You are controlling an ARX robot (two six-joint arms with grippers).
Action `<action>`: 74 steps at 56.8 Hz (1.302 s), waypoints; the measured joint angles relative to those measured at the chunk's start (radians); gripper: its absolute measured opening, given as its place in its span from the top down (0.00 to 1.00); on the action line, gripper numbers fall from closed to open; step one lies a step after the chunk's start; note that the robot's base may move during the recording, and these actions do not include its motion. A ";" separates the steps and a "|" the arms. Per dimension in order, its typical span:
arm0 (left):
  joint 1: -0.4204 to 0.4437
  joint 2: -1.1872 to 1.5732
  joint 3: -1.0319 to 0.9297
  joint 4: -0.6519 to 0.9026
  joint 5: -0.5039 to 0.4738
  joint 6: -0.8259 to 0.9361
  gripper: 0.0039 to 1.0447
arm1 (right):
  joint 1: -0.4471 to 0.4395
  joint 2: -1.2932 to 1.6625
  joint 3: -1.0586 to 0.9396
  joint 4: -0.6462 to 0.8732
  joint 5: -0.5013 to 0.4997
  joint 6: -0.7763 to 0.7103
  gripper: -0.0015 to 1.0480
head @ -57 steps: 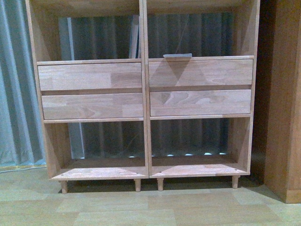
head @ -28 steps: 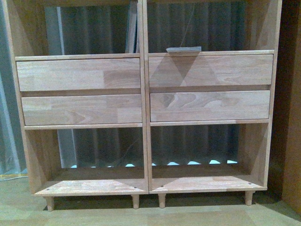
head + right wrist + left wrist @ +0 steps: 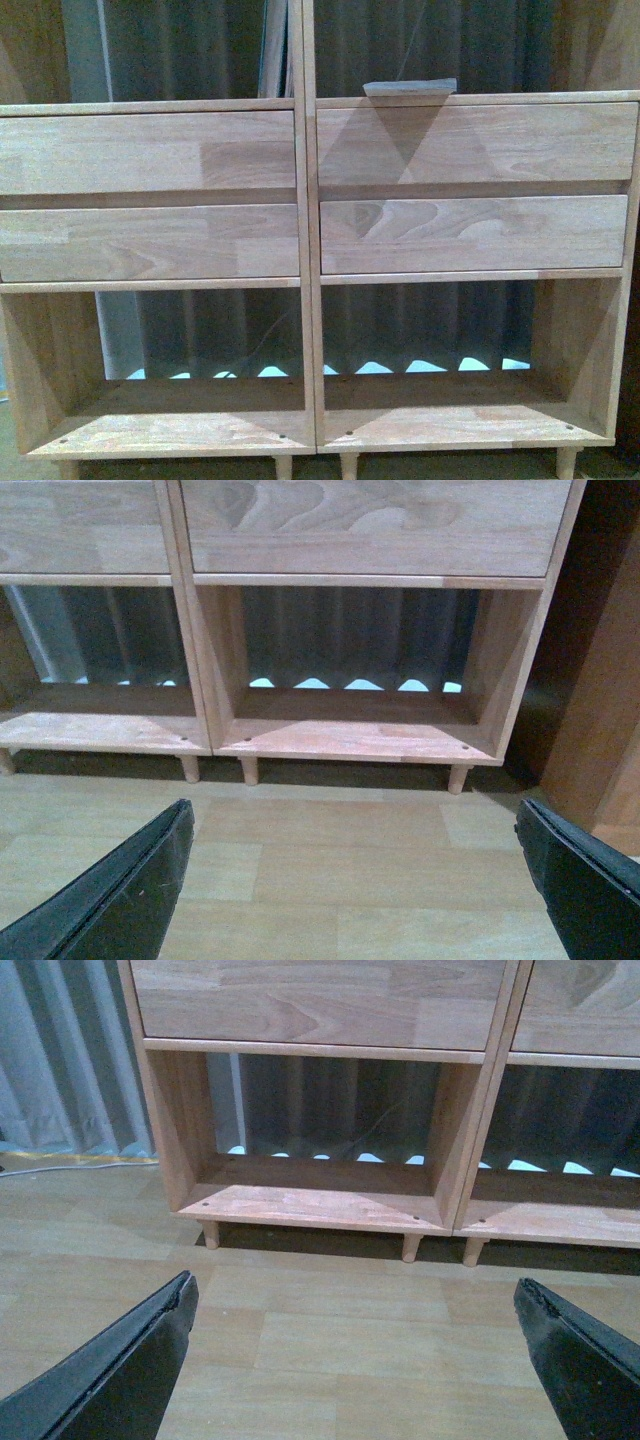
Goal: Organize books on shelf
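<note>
The light wooden shelf (image 3: 308,250) fills the front view, with four plank drawer fronts and open compartments above and below. A thin grey-looking book (image 3: 410,87) lies flat in the upper right compartment, its edge over the top right drawer. Thin tall books (image 3: 272,50) stand upright in the upper left compartment against the central upright; their colours are dim. My left gripper (image 3: 355,1360) is open and empty above the floor, facing the shelf's lower left compartment (image 3: 320,1200). My right gripper (image 3: 350,880) is open and empty, facing the lower right compartment (image 3: 355,740).
A darker wooden cabinet (image 3: 600,710) stands right of the shelf. Grey curtains (image 3: 60,1060) hang behind and to the left. A cable (image 3: 60,1160) runs along the floor by the curtain. The floor (image 3: 350,1330) is pale wood planks.
The shelf has grown larger in the front view and now runs past both side edges. The flat book and upright books sit in the same places.
</note>
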 joint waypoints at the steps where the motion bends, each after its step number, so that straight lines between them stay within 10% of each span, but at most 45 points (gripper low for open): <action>1: 0.000 0.000 0.000 0.000 0.000 0.000 0.06 | 0.000 0.000 0.000 0.000 0.000 0.000 0.07; 74: 0.000 0.000 0.000 0.000 0.000 0.000 0.06 | 0.000 0.000 0.000 0.000 0.000 0.000 0.07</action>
